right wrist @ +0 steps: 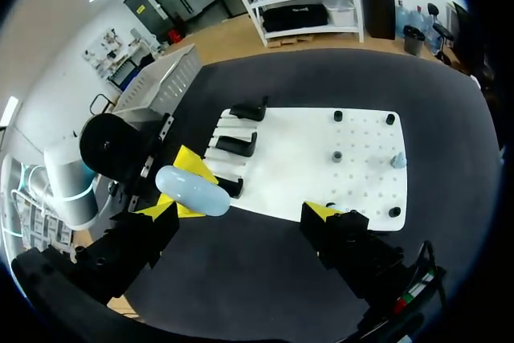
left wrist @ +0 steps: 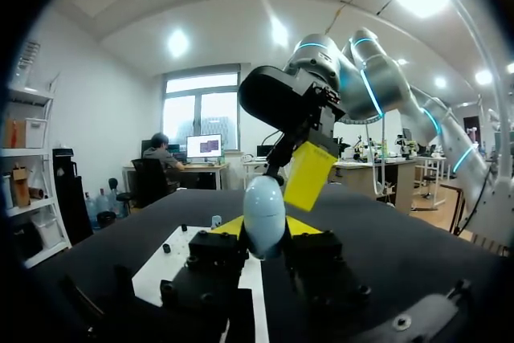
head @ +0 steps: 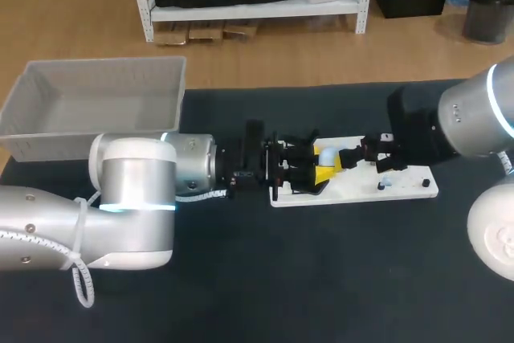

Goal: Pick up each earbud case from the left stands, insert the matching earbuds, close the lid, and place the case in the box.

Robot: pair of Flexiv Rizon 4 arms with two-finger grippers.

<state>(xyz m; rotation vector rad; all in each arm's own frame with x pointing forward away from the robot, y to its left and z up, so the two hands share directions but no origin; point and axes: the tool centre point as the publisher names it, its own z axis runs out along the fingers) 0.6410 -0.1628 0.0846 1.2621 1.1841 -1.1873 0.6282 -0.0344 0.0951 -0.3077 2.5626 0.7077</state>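
Two arms meet over the flat white pegboard (head: 401,186) in the head view. You have the left gripper (head: 320,163) pinching the pale blue egg-shaped earbud case (head: 329,155) above the board's left part. The right gripper (head: 373,155) stands at the case's other side, just beside it. An open grey plastic box (head: 48,134) sits at the far left corner of the black table top (head: 321,279), well apart from the board.

From the left wrist, you see the case upright between that gripper's two yellow tips, each pressing it from one side. Directly ahead, one yellow fingertip (left wrist: 309,174) of the right gripper hangs tilted at the case's upper end. You cannot tell whether the two touch, but the right arm fills the way ahead of the case. Beside the gripper, small black pegs (left wrist: 166,248) dot the board.

From the right wrist, you find its own fingers spread wide. The case lies close by one of them and well apart from the other. Three black stands (right wrist: 233,144) line the board's edge nearest the case. A small pale blue earbud (right wrist: 397,160) and a grey peg (right wrist: 337,156) stand on the board's other part, well apart from the case.
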